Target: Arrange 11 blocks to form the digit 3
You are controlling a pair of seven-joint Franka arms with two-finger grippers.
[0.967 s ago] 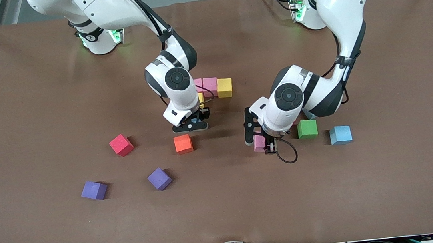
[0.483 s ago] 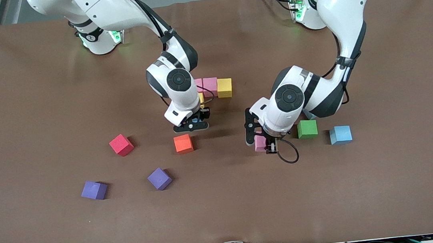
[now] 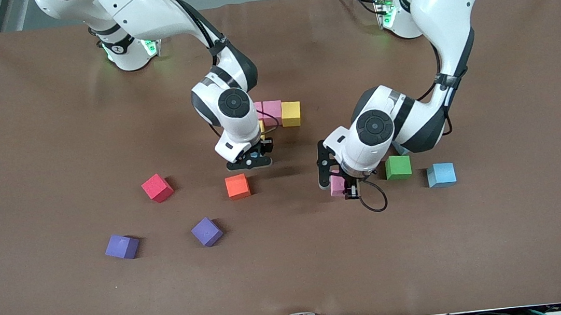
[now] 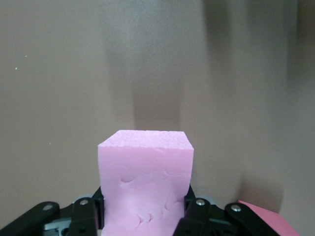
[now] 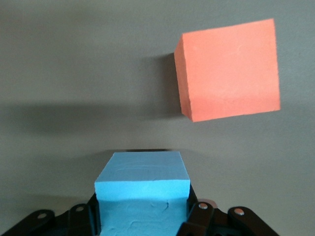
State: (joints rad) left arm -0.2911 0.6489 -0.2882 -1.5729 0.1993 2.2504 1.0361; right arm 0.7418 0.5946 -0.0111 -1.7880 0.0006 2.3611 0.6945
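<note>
My left gripper (image 3: 338,187) is shut on a pink block (image 3: 336,185), low over the table beside the green block (image 3: 398,167); the left wrist view shows the block (image 4: 145,167) between the fingers (image 4: 197,214). My right gripper (image 3: 249,160) is shut on a light blue block (image 5: 142,179), low over the table between the orange block (image 3: 237,186) and the started figure: a pink block (image 3: 272,111) and a yellow block (image 3: 291,113) in a row, with more blocks hidden by the right arm. The orange block also shows in the right wrist view (image 5: 229,69).
A red block (image 3: 157,187) lies toward the right arm's end. A second light blue block (image 3: 441,174) lies beside the green one. Two purple cubes (image 3: 122,246) (image 3: 207,231) lie nearer the front camera. A pinkish-red corner (image 4: 261,219) shows beside the left gripper.
My right gripper has shifted slightly toward the figure with the light blue block. My left gripper has barely moved with the pink block.
</note>
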